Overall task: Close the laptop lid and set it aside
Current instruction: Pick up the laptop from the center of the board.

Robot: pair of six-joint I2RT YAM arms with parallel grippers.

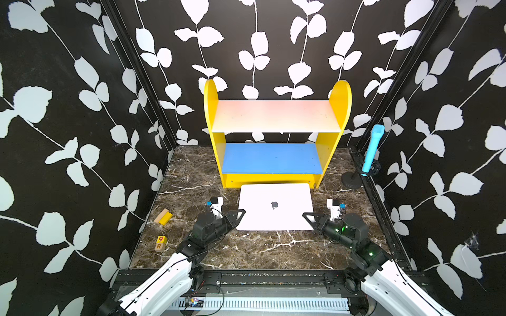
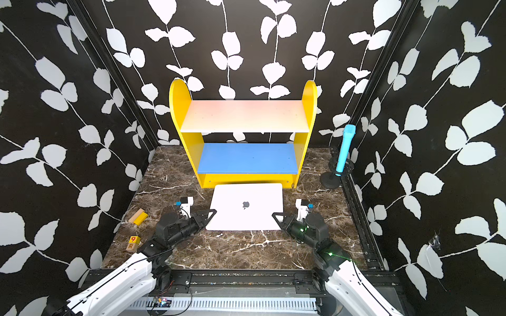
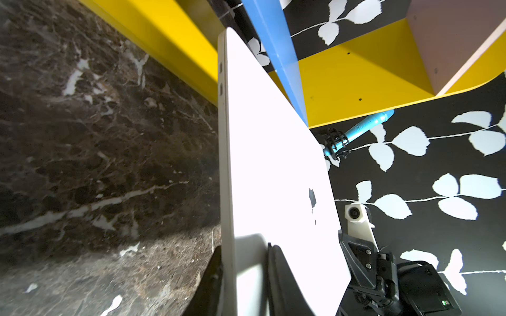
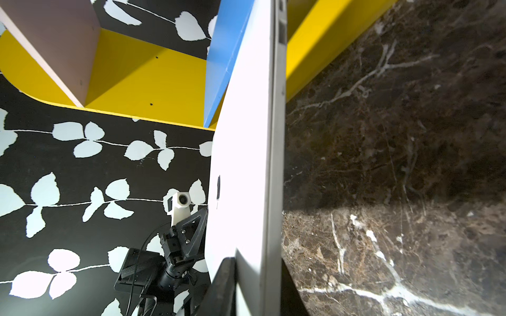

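The laptop [image 1: 273,197] is held closed above the marble table, just in front of the yellow shelf, in both top views [image 2: 246,197]. Its lid [image 3: 273,153] faces up, silver-white with a dark apple logo. My left gripper [image 1: 241,213] is at the near left corner, one finger above the lid and one under the base, shut on the laptop's edge [image 3: 243,262]. My right gripper [image 1: 306,216] clamps the near right corner the same way [image 4: 258,273]. The screen and keys are hidden.
The yellow shelf [image 1: 212,136] with a pale pink top board and a blue lower board stands right behind the laptop. A blue microphone [image 1: 371,153] on a black stand is at the back right. Wooden blocks [image 1: 163,216] and a lettered cube [image 1: 160,243] lie at the left.
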